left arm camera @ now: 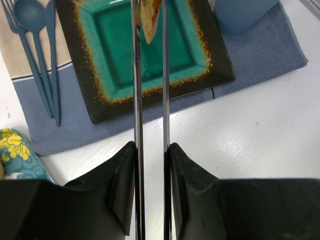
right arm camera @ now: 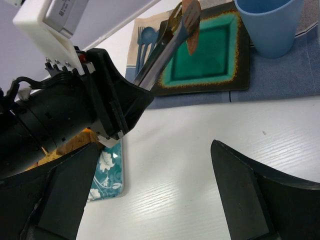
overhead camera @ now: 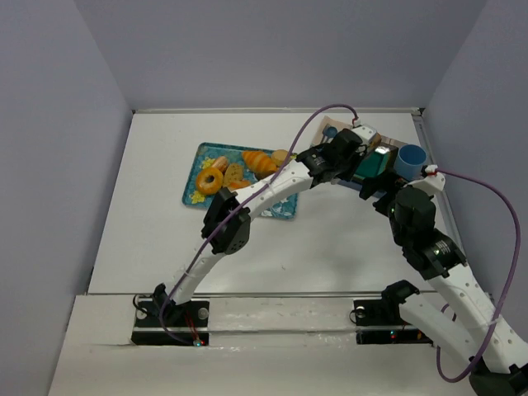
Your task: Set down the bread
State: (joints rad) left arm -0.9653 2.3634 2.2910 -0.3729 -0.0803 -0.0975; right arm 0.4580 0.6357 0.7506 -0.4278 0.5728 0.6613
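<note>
Plainly the bread (left arm camera: 150, 17) is a thin, brown-crusted slice caught only by its edge between the tips of the tongs (left arm camera: 137, 100). That slight hold is the main risk. If the squeeze eases too soon, or the tongs tip, I judge the bread could drop on the rim or slide off onto the mat instead of settling in the green well. A release from too high could also let it land on edge and topple. The bread sits well ahead of the left gripper (left arm camera: 150, 155), straight out past its fingertips at the far end of the tongs, not in the fingers themselves. That gripper is pressed nearly closed on the two tong arms, with a narrow slit left between them. Below and ahead of it lies the plate (left arm camera: 220, 65), on the mat (left arm camera: 270, 55); whether the bread touches the plate I cannot tell. The cup (left arm camera: 240, 15) stands ahead to its right, the cutlery (left arm camera: 40, 60) ahead to its left, and the tray (left arm camera: 20, 155) close at its left. The right gripper (right arm camera: 155, 150) hangs spread wide, holding nothing, with the left gripper ahead of it to its left.
</note>
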